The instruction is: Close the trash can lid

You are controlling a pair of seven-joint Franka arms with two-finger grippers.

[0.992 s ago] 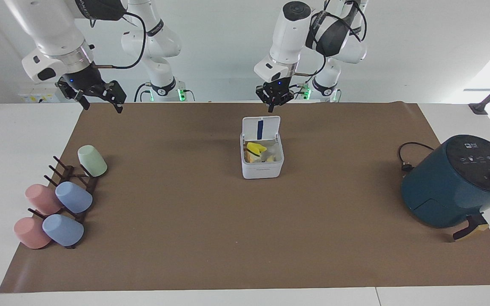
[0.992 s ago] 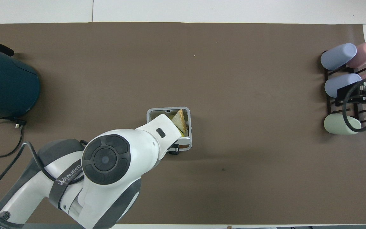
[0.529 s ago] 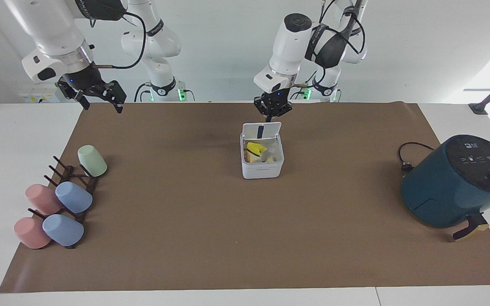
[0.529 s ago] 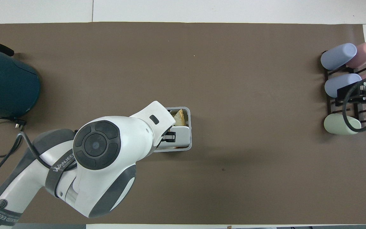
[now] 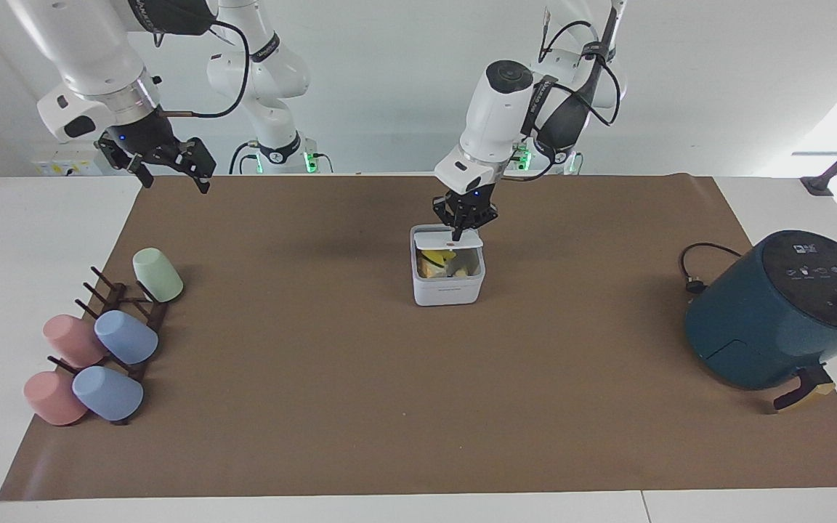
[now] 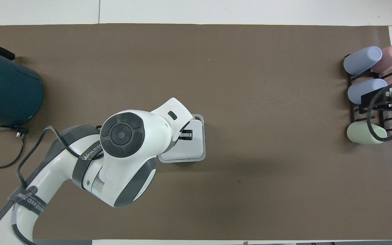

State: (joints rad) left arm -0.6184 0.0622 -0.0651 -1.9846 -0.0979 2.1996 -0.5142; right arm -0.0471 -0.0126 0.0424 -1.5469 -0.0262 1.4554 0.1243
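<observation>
Frame centre: left gripper [image 5: 457, 234] tips, spread unclear, on smooth square lid [image 5: 447, 240] tilted over boxy white bin [image 5: 447, 285]; right gripper [image 5: 169, 172] waits, prongs apart.

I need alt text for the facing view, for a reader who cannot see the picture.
The left gripper presses on the lid of the white trash can at mid-table; the lid is tilted partway down, with yellow scraps still visible inside. The right gripper waits, raised over the mat's edge, above a rack of pastel cups; a teal appliance stands at the left arm's end.
</observation>
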